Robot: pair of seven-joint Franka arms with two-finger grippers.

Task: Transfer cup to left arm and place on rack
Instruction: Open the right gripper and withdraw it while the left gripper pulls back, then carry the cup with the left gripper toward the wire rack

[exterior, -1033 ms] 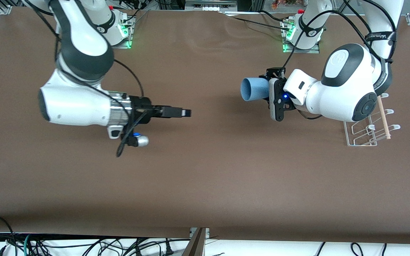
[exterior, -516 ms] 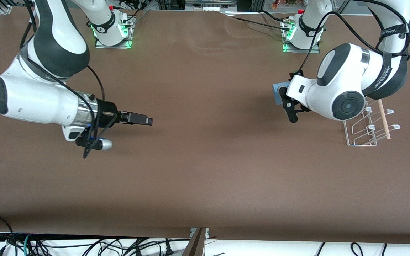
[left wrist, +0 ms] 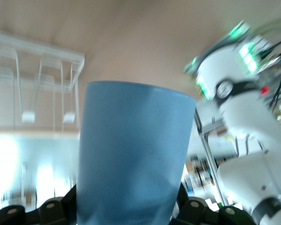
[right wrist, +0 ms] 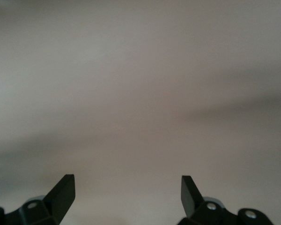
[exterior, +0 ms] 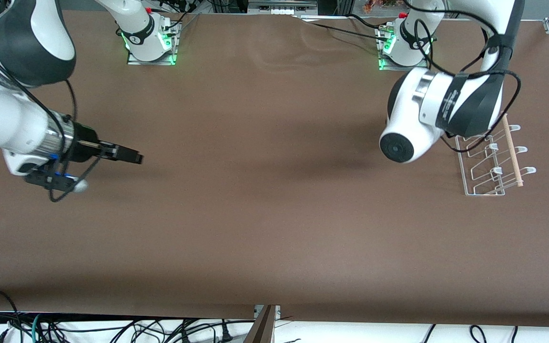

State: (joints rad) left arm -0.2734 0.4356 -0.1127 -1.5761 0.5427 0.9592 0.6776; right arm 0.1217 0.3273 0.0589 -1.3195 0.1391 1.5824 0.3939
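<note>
A: Where is the cup (left wrist: 133, 154)?
B: I see it pinched in the left gripper (left wrist: 126, 213), beside the rack (exterior: 491, 162) at the left arm's table edge.
A: Right gripper (exterior: 129, 156)?
B: Spread, empty, over the right arm's edge.

Right arm pulled back toward its end of the table; right gripper (exterior: 134, 157) now sits over bare tabletop near that edge, fingers spread wide apart with nothing between them (wrist view confirms). Left arm (exterior: 439, 112) swung round toward the rack (exterior: 491, 164); its elbow now covers the wrist, so the left gripper and cup dropped out of the front view. Cup (left wrist: 133, 154) shows only in the left wrist view, clamped at its base in the left gripper (left wrist: 126, 211), rack prongs past it.
</note>
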